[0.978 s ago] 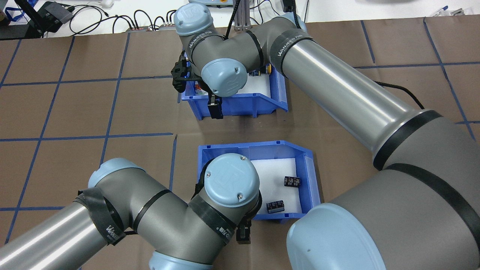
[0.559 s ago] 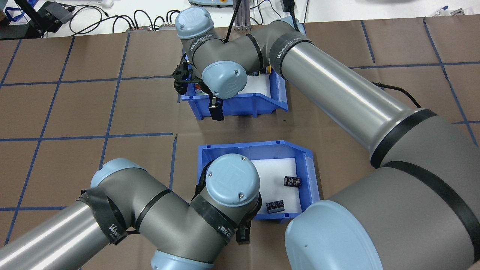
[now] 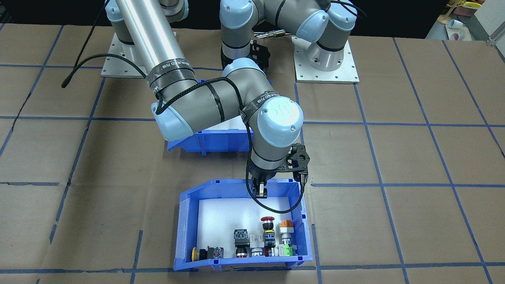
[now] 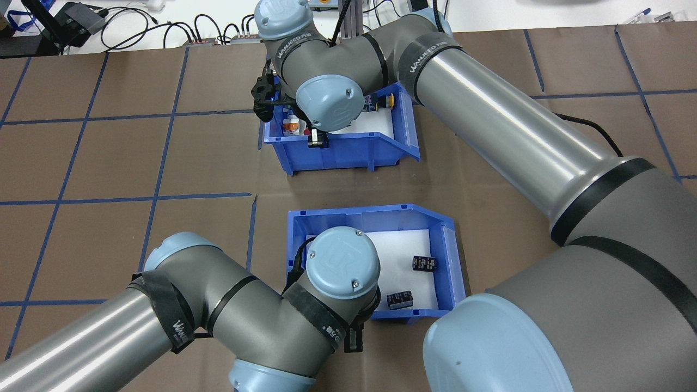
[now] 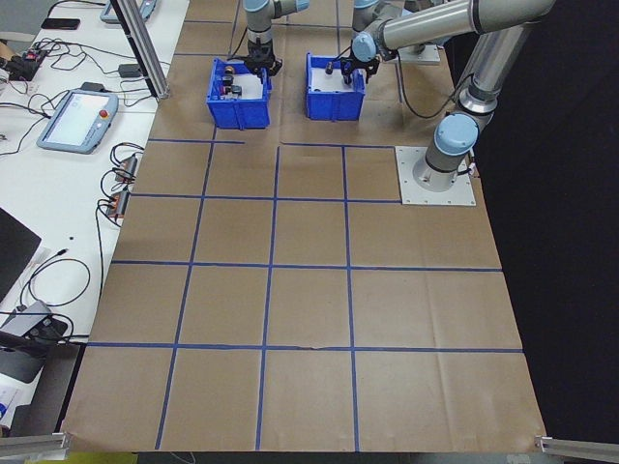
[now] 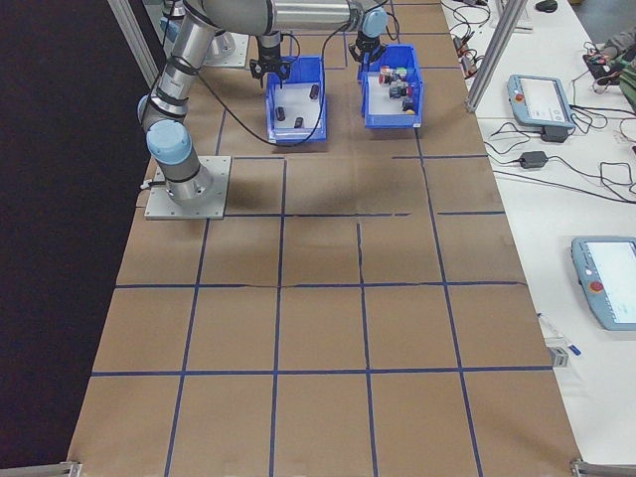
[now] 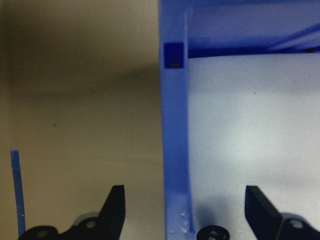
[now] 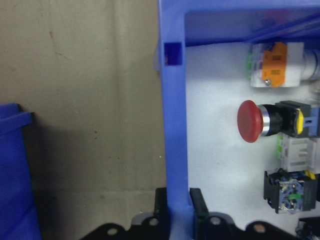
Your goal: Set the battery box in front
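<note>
Gripping the wall of the switch bin (image 4: pixel 348 149) with my right gripper (image 8: pixel 177 205), fingers pinched tight on either side of the blue rim, one inside and one outside. That bin is the far one from my base and it's full of push-buttons: a red mushroom button (image 8: pixel 252 121), an orange one (image 8: pixel 275 65), plus some black and yellow ones lined along the far end.

My left gripper (image 7: pixel 182 210) sits spread wide over the wall of the battery box (image 4: pixel 430 218), one finger (image 7: pixel 114 207) out over the brown paper and the other over the white foam, neither touching the rim (image 7: pixel 172 150) as far as I can see.

That box sits on the worktop (image 4: pixel 109 163) right near my base, on the base side of the switch bin with a strip of bare paper between them. Its slanted side faces my right. Two small dark batteries (image 4: pixel 423 263) lie on the foam, apart from each other, one closer to my base than the other (image 4: pixel 399 300).

In the front-facing view my right arm covers most of that box, only a bit of its wall (image 3: pixel 213 141) showing.
</note>
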`<control>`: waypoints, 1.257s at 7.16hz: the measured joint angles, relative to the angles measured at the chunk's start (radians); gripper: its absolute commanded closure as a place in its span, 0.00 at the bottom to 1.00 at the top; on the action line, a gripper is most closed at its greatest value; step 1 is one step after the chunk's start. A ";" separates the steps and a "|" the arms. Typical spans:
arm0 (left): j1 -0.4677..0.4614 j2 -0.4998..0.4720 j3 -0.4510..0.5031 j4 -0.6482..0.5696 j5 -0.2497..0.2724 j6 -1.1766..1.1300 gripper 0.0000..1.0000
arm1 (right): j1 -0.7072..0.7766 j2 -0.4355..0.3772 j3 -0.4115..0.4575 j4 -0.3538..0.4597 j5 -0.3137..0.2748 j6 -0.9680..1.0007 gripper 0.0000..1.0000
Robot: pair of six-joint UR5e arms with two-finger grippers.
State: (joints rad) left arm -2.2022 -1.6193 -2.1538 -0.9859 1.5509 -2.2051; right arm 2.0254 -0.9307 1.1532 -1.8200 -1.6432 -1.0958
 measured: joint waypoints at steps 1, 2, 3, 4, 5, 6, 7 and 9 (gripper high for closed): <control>0.000 -0.003 -0.007 0.004 -0.001 0.006 0.84 | -0.023 -0.019 -0.006 0.003 -0.005 -0.031 0.95; 0.000 -0.003 -0.012 0.007 -0.020 0.007 0.95 | -0.060 -0.043 -0.003 0.011 -0.006 -0.085 0.97; -0.001 -0.002 -0.014 0.009 -0.066 -0.005 1.00 | -0.100 -0.070 0.008 0.016 -0.006 -0.139 0.98; -0.001 0.002 -0.015 0.012 -0.106 -0.022 1.00 | -0.136 -0.097 0.029 0.018 -0.004 -0.187 0.99; -0.001 0.012 -0.015 0.014 -0.126 -0.028 1.00 | -0.170 -0.126 0.057 0.019 -0.004 -0.225 0.99; -0.002 0.031 -0.015 0.014 -0.130 -0.025 1.00 | -0.211 -0.162 0.093 0.020 -0.005 -0.269 0.99; 0.005 0.063 -0.013 0.001 -0.119 0.004 1.00 | -0.265 -0.207 0.138 0.024 -0.007 -0.316 0.99; 0.079 0.146 -0.010 -0.089 -0.085 0.146 1.00 | -0.404 -0.312 0.246 0.027 -0.010 -0.411 0.99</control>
State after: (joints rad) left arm -2.1231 -1.4729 -2.1643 -1.0749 1.4660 -2.0594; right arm 1.6213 -1.2423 1.3988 -1.7927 -1.6529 -1.5064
